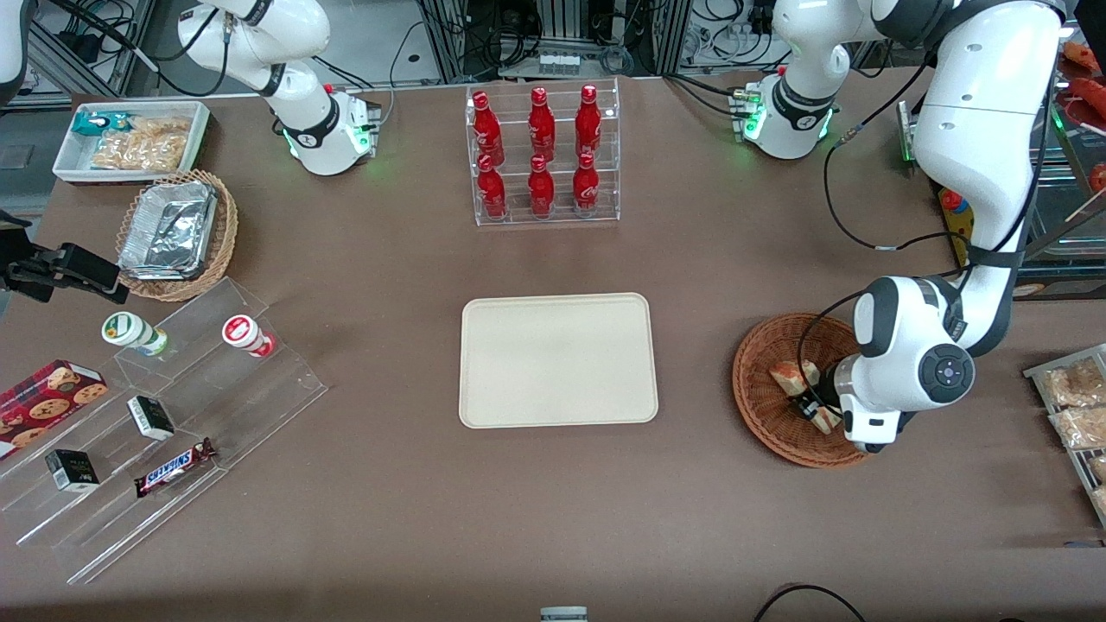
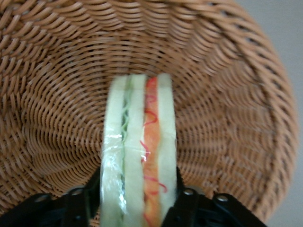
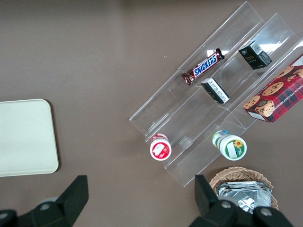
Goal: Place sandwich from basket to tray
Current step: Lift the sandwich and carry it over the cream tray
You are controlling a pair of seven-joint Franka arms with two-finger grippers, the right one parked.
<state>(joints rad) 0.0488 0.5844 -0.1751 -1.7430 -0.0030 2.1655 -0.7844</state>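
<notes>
Left wrist view: end effector (image 2: 137, 198) pinching triangular white-bread sandwich (image 2: 139, 156) inside round reddish-brown wicker basket (image 2: 57, 94). Grasp step; next, lift toward flat cream rectangular tray (image 1: 557, 358).

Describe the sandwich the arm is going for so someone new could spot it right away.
Find the cream tray mid-table, then the reddish-brown wicker basket toward the working arm's end. One sandwich lies in it; it is the target sandwich, clamped between the tool fingers, showing orange and green filling.
</notes>
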